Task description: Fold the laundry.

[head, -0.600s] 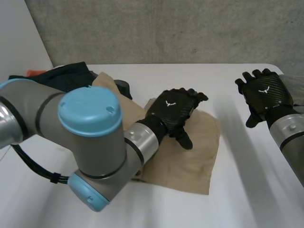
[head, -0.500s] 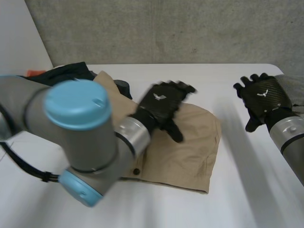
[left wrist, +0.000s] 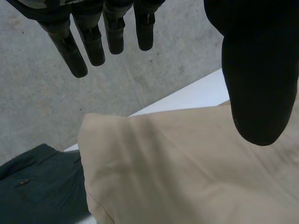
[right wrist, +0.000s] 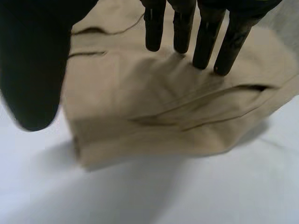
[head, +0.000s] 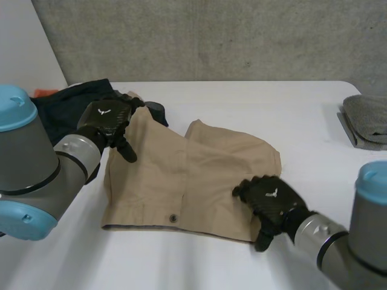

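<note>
A tan garment (head: 199, 175) with a button at its near edge lies flat in the middle of the white table. My left hand (head: 104, 118) hovers over its far left corner, fingers (left wrist: 93, 37) straight and thumb apart, holding nothing; the tan cloth (left wrist: 177, 177) lies under its palm. At the garment's near right corner is my right hand (head: 272, 198). Its straight fingers (right wrist: 205, 42) reach down to the layered tan folds (right wrist: 163, 107) without gripping them.
A pile of dark clothes (head: 66, 106) sits at the back left, touching the tan garment; the dark fabric (left wrist: 37, 186) lies beside my left hand. A folded grey cloth (head: 366, 119) rests at the table's right edge.
My left hand moved from the middle of the tan garment to its far left corner. My right hand came from the far right down to the near right corner. The garment now is less hidden by my left arm.
</note>
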### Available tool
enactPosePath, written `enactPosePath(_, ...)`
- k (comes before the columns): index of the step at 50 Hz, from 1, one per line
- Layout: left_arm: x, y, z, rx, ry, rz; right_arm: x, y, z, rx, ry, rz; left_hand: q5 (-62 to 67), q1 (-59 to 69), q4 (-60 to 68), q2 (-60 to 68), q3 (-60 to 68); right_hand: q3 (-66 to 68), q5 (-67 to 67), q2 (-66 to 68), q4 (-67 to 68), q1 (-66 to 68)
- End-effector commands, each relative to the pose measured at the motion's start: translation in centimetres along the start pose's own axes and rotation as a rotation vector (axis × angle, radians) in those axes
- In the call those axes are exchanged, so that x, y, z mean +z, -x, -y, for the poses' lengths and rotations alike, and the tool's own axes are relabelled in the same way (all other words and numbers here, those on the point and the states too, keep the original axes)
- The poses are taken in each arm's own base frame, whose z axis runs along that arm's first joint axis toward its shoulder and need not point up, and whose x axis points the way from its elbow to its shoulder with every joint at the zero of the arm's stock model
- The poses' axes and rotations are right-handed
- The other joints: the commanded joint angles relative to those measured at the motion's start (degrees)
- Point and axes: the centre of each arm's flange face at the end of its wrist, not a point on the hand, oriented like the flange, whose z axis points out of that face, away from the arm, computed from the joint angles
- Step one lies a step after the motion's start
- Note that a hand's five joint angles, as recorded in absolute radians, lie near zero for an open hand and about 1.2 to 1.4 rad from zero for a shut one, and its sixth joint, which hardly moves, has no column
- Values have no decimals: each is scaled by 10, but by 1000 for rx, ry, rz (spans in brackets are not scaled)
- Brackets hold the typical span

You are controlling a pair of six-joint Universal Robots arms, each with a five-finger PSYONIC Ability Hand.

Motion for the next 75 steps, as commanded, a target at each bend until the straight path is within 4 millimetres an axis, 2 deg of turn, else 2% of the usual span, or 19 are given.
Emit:
enactPosePath(1,1,-1,-1,0,-12,0,3,17,-13,-33,6,17,-15,-14,-15,-13,-21,101,97,103,104,126)
enactPosePath(12,0,-3,-4,0,-14,-5,16,16,-22,-103,-3,-39,-17,-16,-17,-15,-23,244,240,246,247,269)
enactPosePath(19,-1,-3,-4,0,-14,-6,25,6,-26,-194,-1,-109,-20,-19,-20,-18,-27,630,627,632,633,655)
enactPosePath(28,-2,-2,-1,1,-23,0,21,-14,-19,-215,7,-190,-20,-19,-20,-18,-27,636,632,637,639,660)
enactPosePath(32,-3,4,5,0,-38,14,19,-45,-16,-265,36,-273,-20,-19,-20,-18,-27,636,632,637,639,660)
enactPosePath(33,-4,6,7,1,-45,20,20,-66,-15,-302,58,-325,-20,-19,-20,-18,-27,636,632,637,639,660)
enactPosePath(38,-8,8,11,1,-53,26,27,-129,-2,-426,56,-481,-20,-19,-20,-18,-27,636,632,637,639,660)
enactPosePath(39,-9,8,10,1,-50,27,32,-148,7,-473,36,-520,-20,-19,-20,-18,-27,636,632,637,639,660)
enactPosePath(42,-10,8,10,1,-50,25,49,-171,9,-529,20,-534,-20,-19,-20,-18,-27,636,632,637,639,660)
enactPosePath(43,-10,8,9,2,-49,25,63,-185,11,-566,6,-548,-20,-19,-20,-18,-27,636,632,637,639,660)
enactPosePath(47,-10,7,8,2,-44,24,91,-214,24,-604,-62,-577,-15,-14,-15,-13,-21,636,632,637,639,660)
enactPosePath(52,-10,3,1,3,-26,2,120,-225,27,-629,-138,-553,-8,-8,-8,-6,-15,625,621,626,628,649)
enactPosePath(53,-10,2,1,3,-23,-2,124,-225,26,-628,-144,-543,-7,-6,-7,-5,-13,531,527,533,534,556)
enactPosePath(55,-10,-1,-7,3,-1,-19,128,-227,26,-629,-156,-542,-2,-1,-2,0,-8,177,173,179,180,202)
enactPosePath(56,-9,-2,-9,6,4,-24,128,-228,28,-630,-161,-546,-2,-1,-2,0,-8,100,97,102,103,125)
enactPosePath(60,-5,-6,-22,40,42,-46,120,-231,35,-582,-165,-579,0,1,0,2,-6,-64,-68,-63,-61,-40)
enactPosePath(65,1,-9,-31,124,63,-61,88,-225,43,-478,-95,-635,3,4,3,5,-3,-64,-68,-63,-61,-40)
enactPosePath(69,10,-10,-35,218,50,-66,50,-206,44,-405,16,-626,5,6,5,7,-1,-64,-68,-63,-61,-40)
enactPosePath(75,26,-16,-50,340,33,-156,-3,-157,41,-159,110,-499,3,4,3,5,-3,-64,-68,-63,-61,-40)
